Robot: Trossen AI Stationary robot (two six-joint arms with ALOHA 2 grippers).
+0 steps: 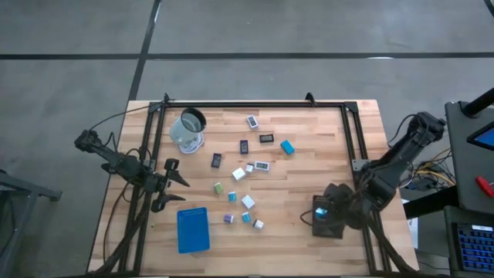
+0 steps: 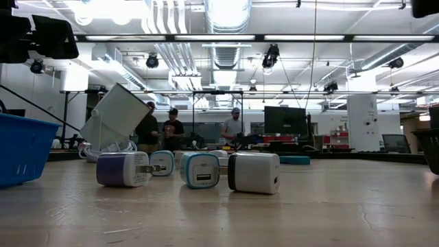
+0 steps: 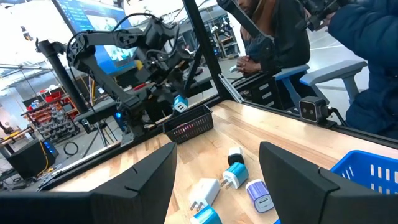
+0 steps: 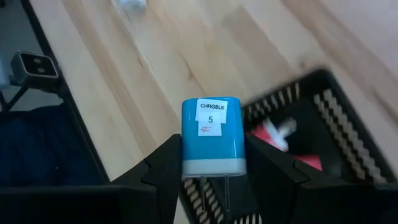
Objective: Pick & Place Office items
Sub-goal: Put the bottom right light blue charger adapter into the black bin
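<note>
Small plug-in charger blocks, white, teal, green and purple, and flat dark or white labelled pieces (image 1: 244, 174) lie scattered on the middle of the wooden table. My right gripper (image 1: 324, 207) is at the near right, shut on a blue charger block (image 4: 211, 140) labelled "CHRGBLK 5". It hangs over the rim of a black mesh tray (image 4: 311, 118) that holds a pink piece (image 4: 270, 134). My left gripper (image 3: 217, 186) waits open at the table's left edge, pointing level across the table, with nothing between its fingers. My right gripper pinches the blue block's two narrow sides (image 4: 186, 146) between its two fingers, which slant down from the table's right. The labelled face is turned up. The white end with its two prongs (image 4: 214, 190) points back toward the wrist. The block is lifted clear of table and tray.
A blue tray (image 1: 193, 229) stands at the near left, close to my left gripper. A pale grey lamp-like thing with a dark round end (image 1: 189, 130) sits at the far left. A black frame (image 1: 255, 104) runs along the table's far edge and sides. People stand in the room beyond the table.
</note>
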